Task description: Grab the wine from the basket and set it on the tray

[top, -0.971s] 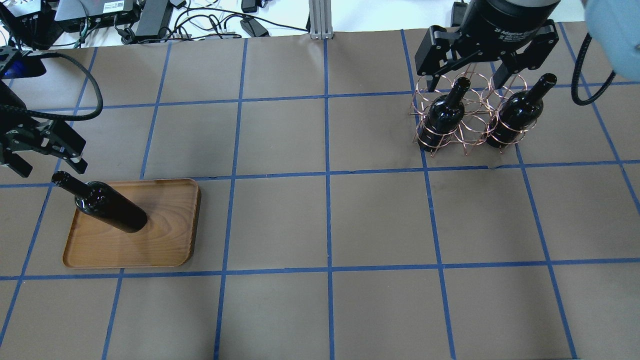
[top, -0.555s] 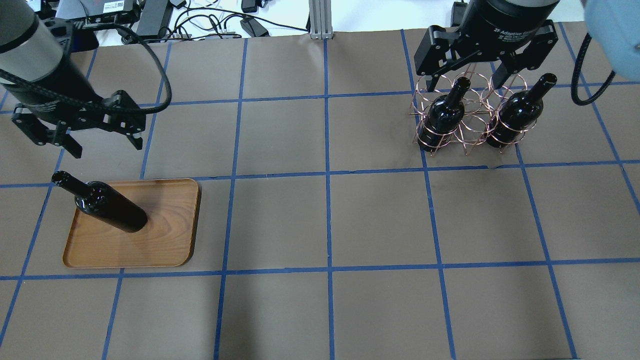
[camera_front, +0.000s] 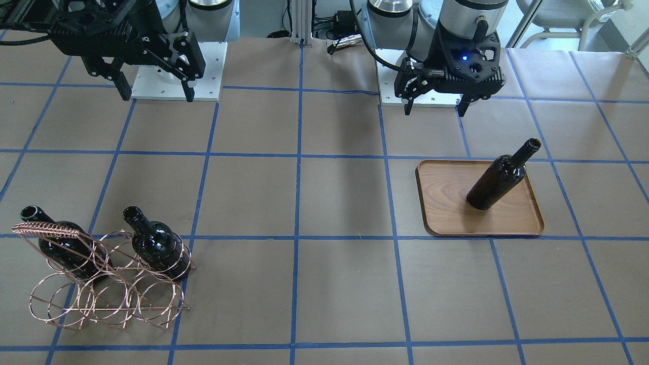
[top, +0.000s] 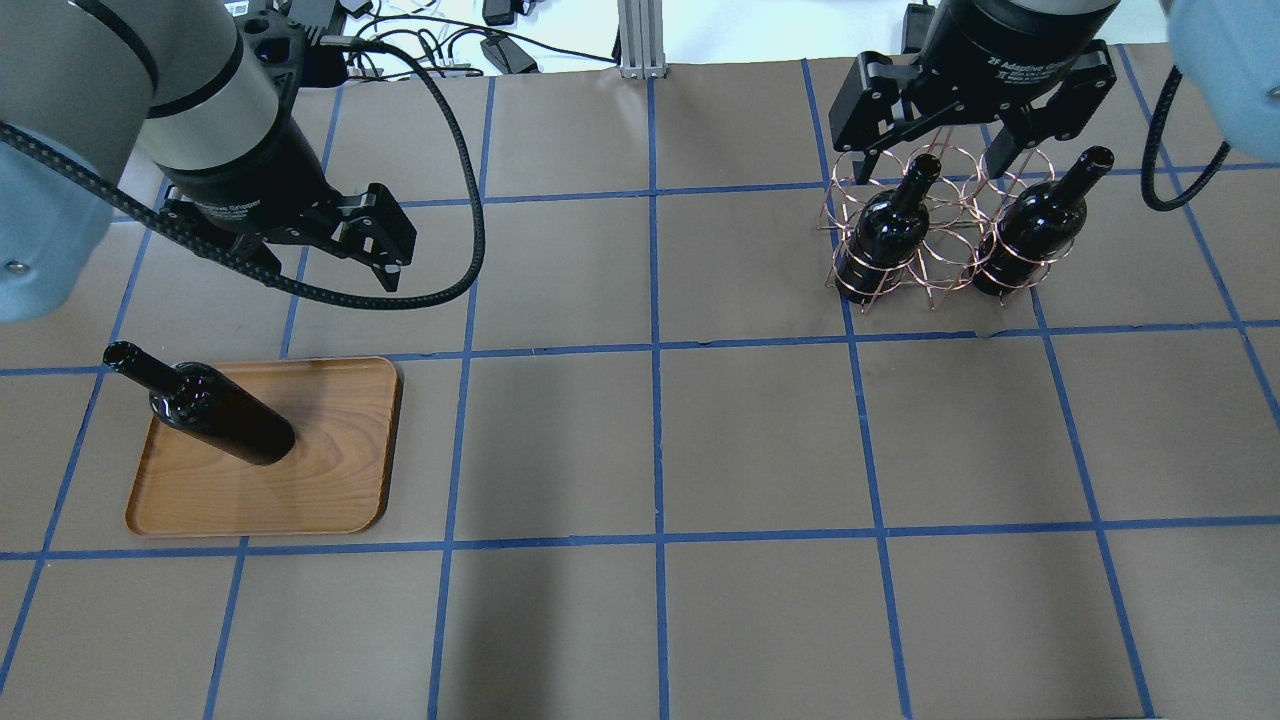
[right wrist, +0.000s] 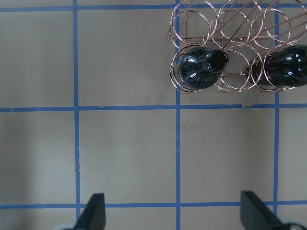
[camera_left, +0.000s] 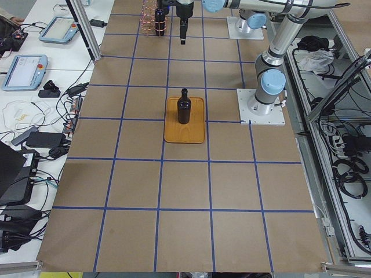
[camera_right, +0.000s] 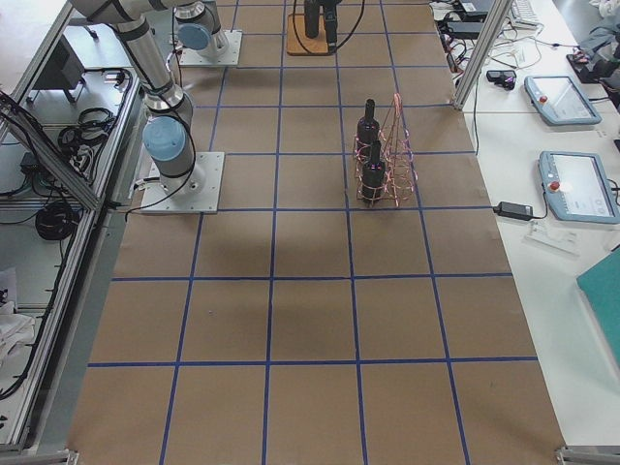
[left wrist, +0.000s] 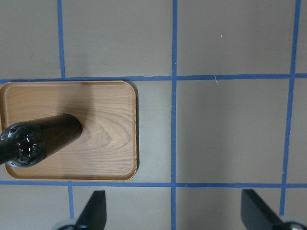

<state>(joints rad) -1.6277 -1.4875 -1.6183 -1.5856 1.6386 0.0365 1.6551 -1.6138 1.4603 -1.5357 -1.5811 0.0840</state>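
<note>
One glossy near-black glass wine bottle (top: 215,415) stands upright on the flat brown wooden tray (top: 330,480) near the desk's left end, with nothing touching it. In the last second the left arm (top: 230,150) has swung in from the left edge. It now hangs high, just off the tray's side nearer the desk's middle, its jaws spread wide and holding nothing. To me that looks like one delivery finished and the arm clearing away.

The right arm (top: 1010,40) hasn't budged. It hangs above the copper wire-ring basket (camera_front: 106,289) toward the far right corner, jaws likewise wide apart and empty.

There are three bottles in all. A second bottle (top: 890,235) and a third bottle (top: 1030,240) sit neck-up in the basket's rings, still to be moved. There is one tray, one basket and two arms.
</note>
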